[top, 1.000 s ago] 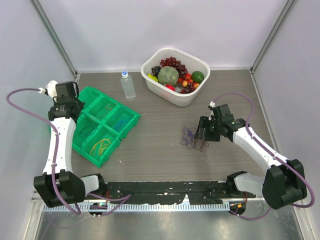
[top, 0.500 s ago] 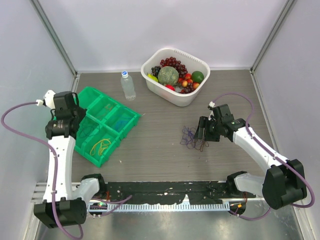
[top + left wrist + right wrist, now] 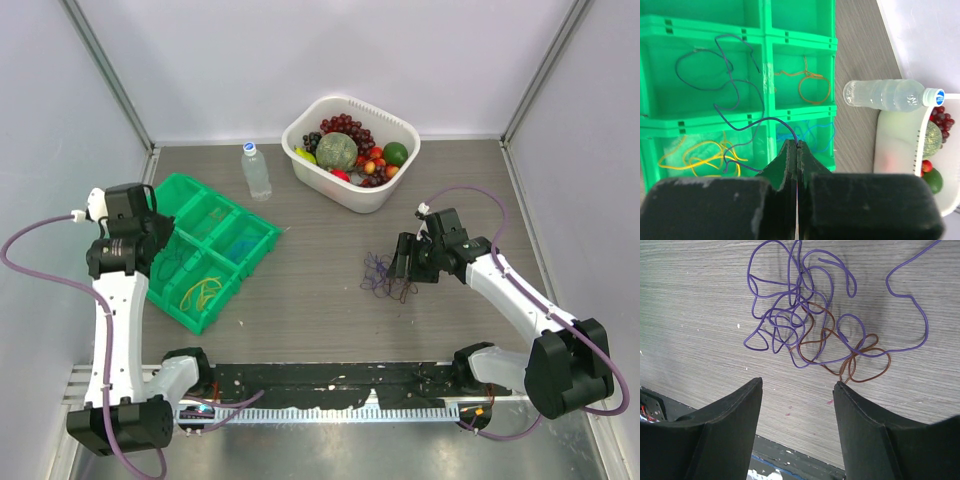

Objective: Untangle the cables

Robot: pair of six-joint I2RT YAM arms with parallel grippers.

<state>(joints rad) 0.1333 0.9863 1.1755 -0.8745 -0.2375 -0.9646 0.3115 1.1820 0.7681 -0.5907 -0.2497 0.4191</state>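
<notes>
A tangle of purple cables (image 3: 790,315) and a dark brown cable (image 3: 860,362) lies on the table right of centre (image 3: 385,275). My right gripper (image 3: 797,382) is open, hovering just beside the tangle, holding nothing. My left gripper (image 3: 793,144) is shut on a thin purple cable (image 3: 735,80) that trails over the green tray (image 3: 765,70). The tray's compartments hold a yellow cable (image 3: 695,155), an orange-brown cable (image 3: 812,85) and a blue cable (image 3: 810,132). In the top view my left gripper (image 3: 150,250) is over the tray's left side.
A clear water bottle (image 3: 256,170) lies behind the tray (image 3: 262,232); it also shows in the left wrist view (image 3: 890,95). A white tub (image 3: 400,180) of fruit stands at the back centre. Enclosure walls close both sides.
My left arm has risen a little and swung nearer, carrying the purple cable over the tray's left part. The right arm and the tangle have not moved.
</notes>
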